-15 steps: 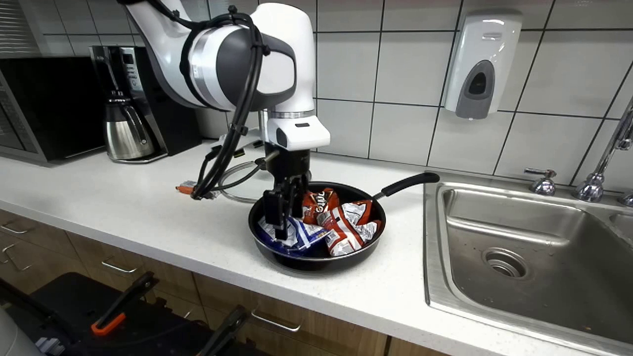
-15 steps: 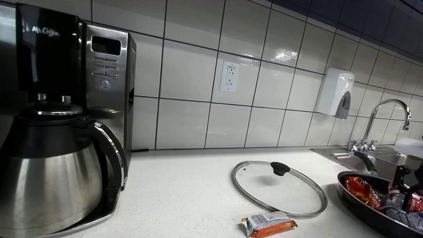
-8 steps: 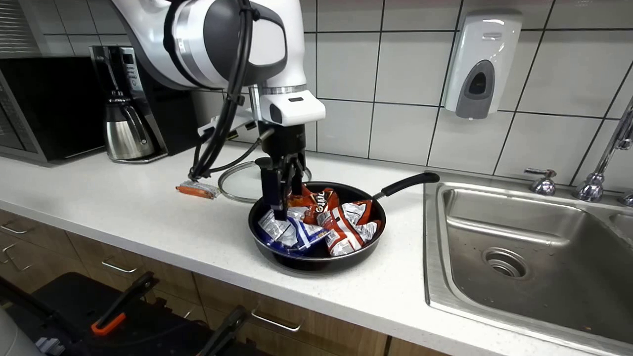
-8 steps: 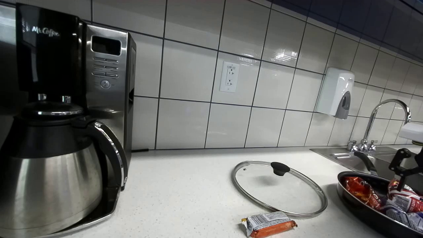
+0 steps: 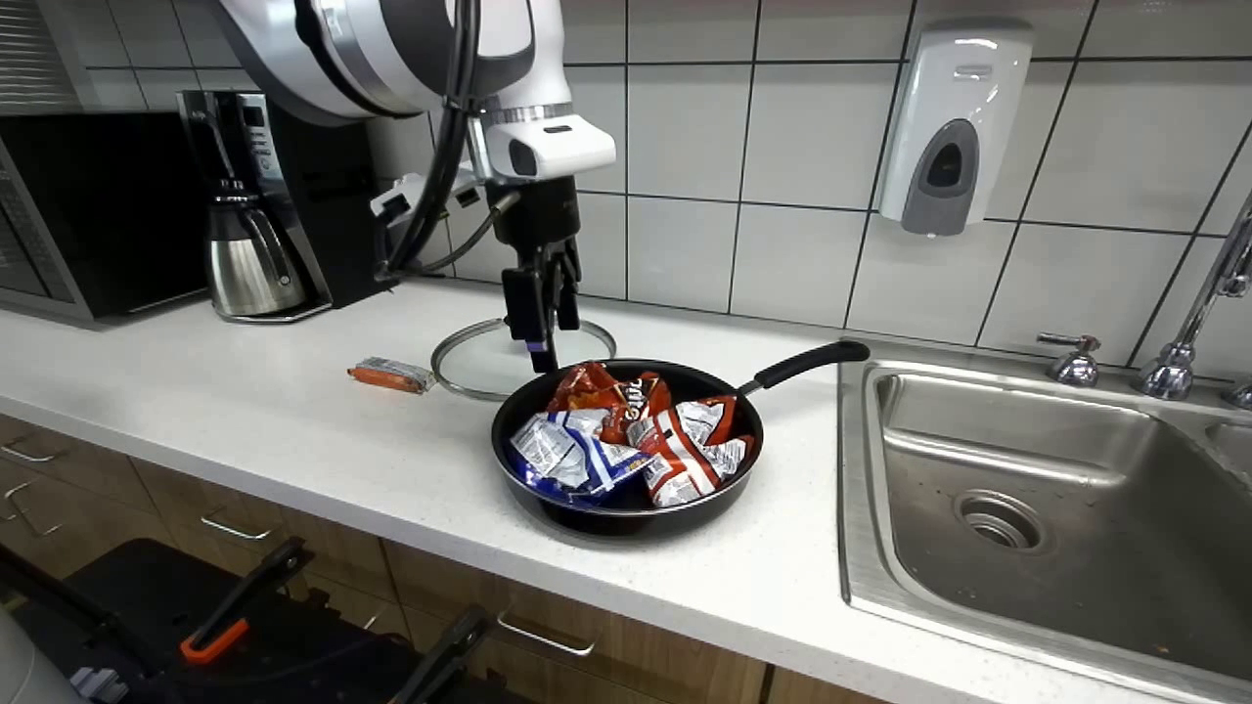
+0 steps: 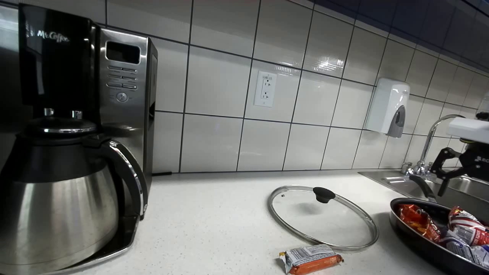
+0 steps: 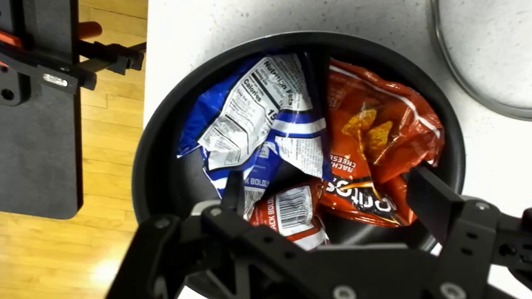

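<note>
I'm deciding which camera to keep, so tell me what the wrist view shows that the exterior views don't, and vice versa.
Only the wrist view shows the yellow wood floor and a readable Nutrition Facts label.

Only the exterior views show the Mr. Coffee coffee maker, soap dispenser, stainless-steel sink and orange-and-silver snack packet.

All share the black frying pan, blue snack bag, Nacho Cheese Doritos bag, open tool and glass lid, just partly in the wrist view.

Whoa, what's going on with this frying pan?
A robot arm hangs over the black frying pan with its fingers open, holding nothing. Crumpled blue and red snack bags lie inside the pan, which sits on the counter. A glass lid and a small orange packet lie beside each other, outside the pan.
</note>
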`<state>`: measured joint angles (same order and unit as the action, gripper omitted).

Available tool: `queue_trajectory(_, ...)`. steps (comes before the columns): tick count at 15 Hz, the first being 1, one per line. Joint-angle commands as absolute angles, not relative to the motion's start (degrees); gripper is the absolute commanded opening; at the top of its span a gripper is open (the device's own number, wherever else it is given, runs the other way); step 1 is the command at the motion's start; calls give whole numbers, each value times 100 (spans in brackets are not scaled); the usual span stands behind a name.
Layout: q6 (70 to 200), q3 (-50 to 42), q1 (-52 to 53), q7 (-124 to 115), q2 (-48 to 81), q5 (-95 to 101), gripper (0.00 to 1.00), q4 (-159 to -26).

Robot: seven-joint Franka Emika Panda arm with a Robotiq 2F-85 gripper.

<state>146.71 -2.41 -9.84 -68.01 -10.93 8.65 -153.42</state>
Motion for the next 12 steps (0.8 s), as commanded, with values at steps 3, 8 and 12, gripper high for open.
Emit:
queue_trajectory(3, 14084, 67, -844, -6740, -1019, 1001, 100, -14718)
queue_trajectory(8, 13795, 238, -550, -6650, -703, 983, 100, -14195)
queue_trajectory(12, 13646, 304, -298, -6599, -318, 941, 100, -13729)
